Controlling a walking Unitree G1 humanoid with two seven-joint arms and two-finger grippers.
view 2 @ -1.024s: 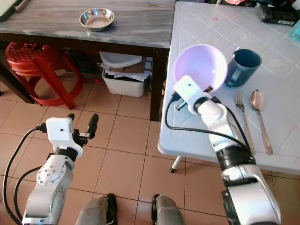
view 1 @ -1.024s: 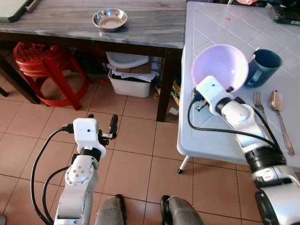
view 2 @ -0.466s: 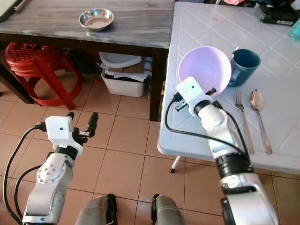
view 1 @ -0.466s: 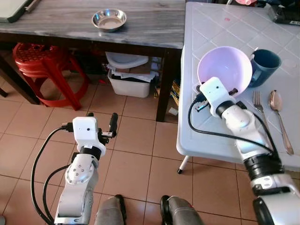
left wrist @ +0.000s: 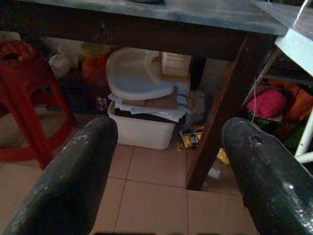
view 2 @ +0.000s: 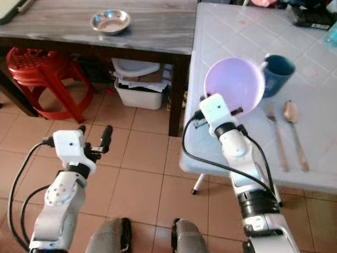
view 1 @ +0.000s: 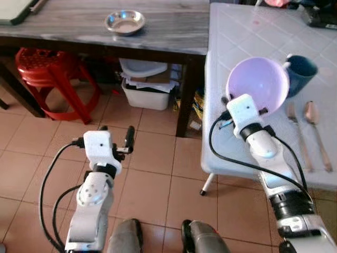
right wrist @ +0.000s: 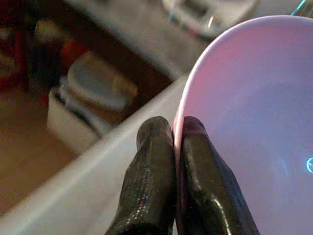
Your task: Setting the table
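My right gripper [right wrist: 177, 134] is shut on the rim of a lilac plastic bowl [view 1: 258, 84], which it holds tilted above the near left part of the white table [view 1: 247, 26]. A dark teal mug [view 1: 301, 69] stands to the right of the bowl. A fork [view 1: 294, 121] and a spoon [view 1: 315, 124] lie side by side on the table to the bowl's right. My left gripper [view 1: 116, 138] hangs open over the tiled floor, with nothing between its fingers [left wrist: 73, 181].
A steel bowl [view 1: 125, 22] sits on the grey wooden table [view 1: 68, 26] at the back left. Under that table are a red plastic stool [view 1: 47, 68] and a white bin [view 1: 145, 87]. A dark object [view 1: 321, 13] lies at the white table's far right.
The right arm has carried the lilac bowl a little to the right, toward the mug. The camera has shifted slightly and the picture is blurred. The left arm has also moved.
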